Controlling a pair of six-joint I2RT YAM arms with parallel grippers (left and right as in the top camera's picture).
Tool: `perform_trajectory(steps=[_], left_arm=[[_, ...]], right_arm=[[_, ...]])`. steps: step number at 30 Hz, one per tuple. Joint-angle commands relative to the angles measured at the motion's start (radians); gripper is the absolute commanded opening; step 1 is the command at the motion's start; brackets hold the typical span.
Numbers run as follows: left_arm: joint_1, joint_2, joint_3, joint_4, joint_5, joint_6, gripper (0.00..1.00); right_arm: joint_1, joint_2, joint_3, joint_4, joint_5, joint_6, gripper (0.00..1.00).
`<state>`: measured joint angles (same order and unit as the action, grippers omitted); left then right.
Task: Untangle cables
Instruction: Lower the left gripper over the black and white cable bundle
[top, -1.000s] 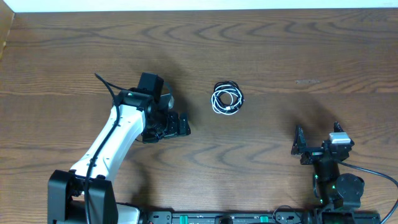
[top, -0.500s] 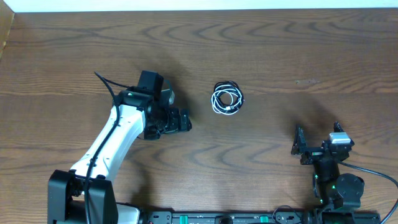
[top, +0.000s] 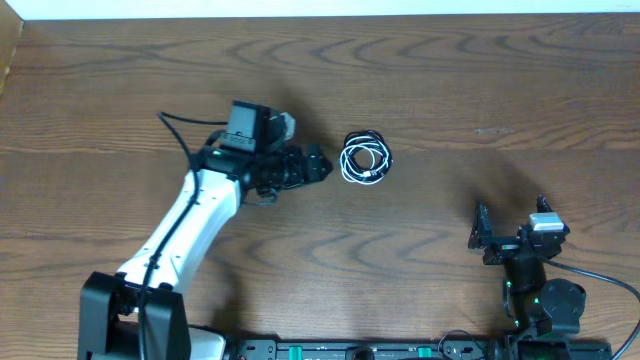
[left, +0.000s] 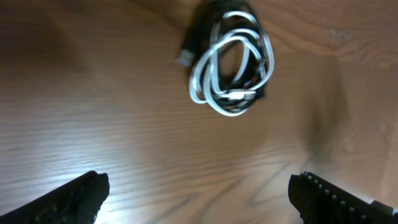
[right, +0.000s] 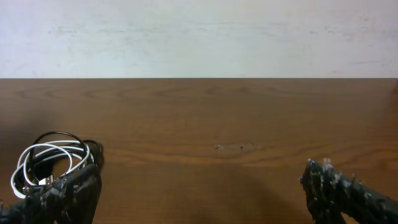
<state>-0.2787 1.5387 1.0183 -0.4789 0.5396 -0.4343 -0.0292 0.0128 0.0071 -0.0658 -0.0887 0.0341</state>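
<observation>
Three thin cables (top: 365, 158) wound into one small bundle near the middle of the wooden worktop (top: 450, 80). Just left of the bundle and apart from it, the left gripper (top: 318, 165), fingers (left: 81, 199) spread wide with nothing between them. Well apart at the near right edge, the right gripper (top: 481, 237), likewise spread and empty. From the left wrist view: white loops (left: 208, 68) lying over black strands (left: 200, 25), with a silvery plug (left: 185, 58) poking out at the bundle's edge. Most likely the approach to a first grasp. To do it well: aim for one outer strand or the free plug rather than the whole coil, close on that alone, then draw it away slowly, ideally with the other fingers pinning the rest, so as not to tighten the knot or drag the bundle along
</observation>
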Motion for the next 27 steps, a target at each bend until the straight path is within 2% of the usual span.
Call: perform_trajectory(steps=[1, 3, 6, 15, 19, 21, 26, 27], left_arm=[[-0.061, 0.037, 0.0, 0.03, -0.143, -0.133, 0.97], [-0.094, 0.064, 0.0, 0.056, -0.266, -0.204, 0.98], [-0.134, 0.113, 0.0, 0.129, -0.356, -0.233, 0.98], [-0.216, 0.286, 0.0, 0.426, -0.37, -0.233, 0.98], [-0.219, 0.348, 0.0, 0.49, -0.369, -0.234, 0.88], [-0.219, 0.37, 0.0, 0.5, -0.369, -0.233, 0.8], [-0.218, 0.383, 0.0, 0.5, -0.369, -0.233, 0.37], [-0.218, 0.381, 0.0, 0.5, -0.369, -0.233, 0.34]], right_arm=[[0.005, 0.0, -0.002, -0.005, 0.008, 0.002, 0.99], [0.005, 0.0, -0.002, -0.005, 0.008, 0.002, 0.99], [0.005, 0.0, -0.002, -0.005, 0.008, 0.002, 0.99], [0.005, 0.0, -0.002, -0.005, 0.008, 0.002, 0.99], [0.005, 0.0, -0.002, -0.005, 0.008, 0.002, 0.99], [0.005, 0.0, -0.002, -0.005, 0.008, 0.002, 0.99], [0.005, 0.0, -0.002, -0.005, 0.008, 0.002, 0.99], [0.005, 0.0, -0.002, -0.005, 0.008, 0.002, 0.99]])
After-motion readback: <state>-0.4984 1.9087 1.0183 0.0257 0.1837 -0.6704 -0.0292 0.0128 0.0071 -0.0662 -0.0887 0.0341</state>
